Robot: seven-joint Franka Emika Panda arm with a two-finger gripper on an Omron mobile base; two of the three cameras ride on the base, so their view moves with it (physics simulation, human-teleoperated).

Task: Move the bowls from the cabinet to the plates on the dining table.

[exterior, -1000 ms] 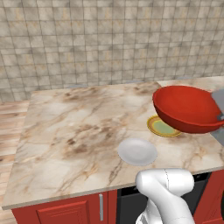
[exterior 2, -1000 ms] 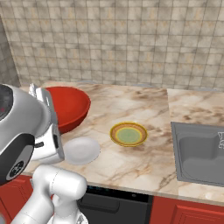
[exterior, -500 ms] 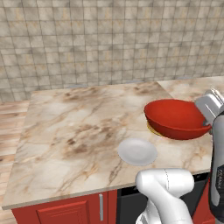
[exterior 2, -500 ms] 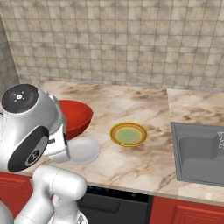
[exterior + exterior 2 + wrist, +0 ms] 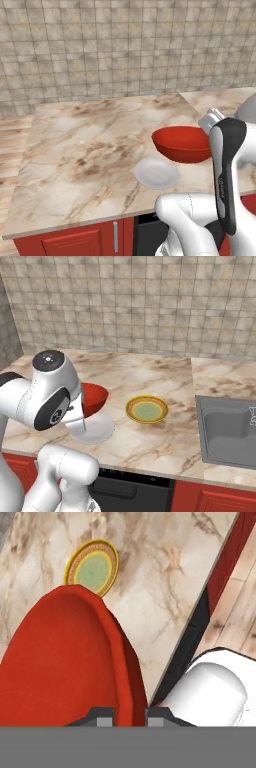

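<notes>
Bowl (image 5: 182, 144), the red one, hangs low over the marble table (image 5: 85, 150). The gripper (image 5: 130, 714) is closed on its rim: in the hand view the two tips stand one on each side of the red wall. In the right base view the bowl is partly behind the arm, above the far edge of the white plate (image 5: 95, 430), and the yellow plate (image 5: 146, 409) lies apart to its right, between the bowl and the sink (image 5: 232, 431). I cannot tell if the bowl already touches the table or the plate.

To do this step well, I think the bowl should be centred over one plate before going down; now it looks off-centre from both. It should go down level and slowly, and the jaws should part only when the foot sits flat on the plate, because a rim grip on a wide bowl can let it swing or tip. After release, the hand should rise straight up, so that the tips do not drag the rim.

The bowl is empty, its inside plain red. Both plates have nothing on them. The sink basin looks empty too.
</notes>
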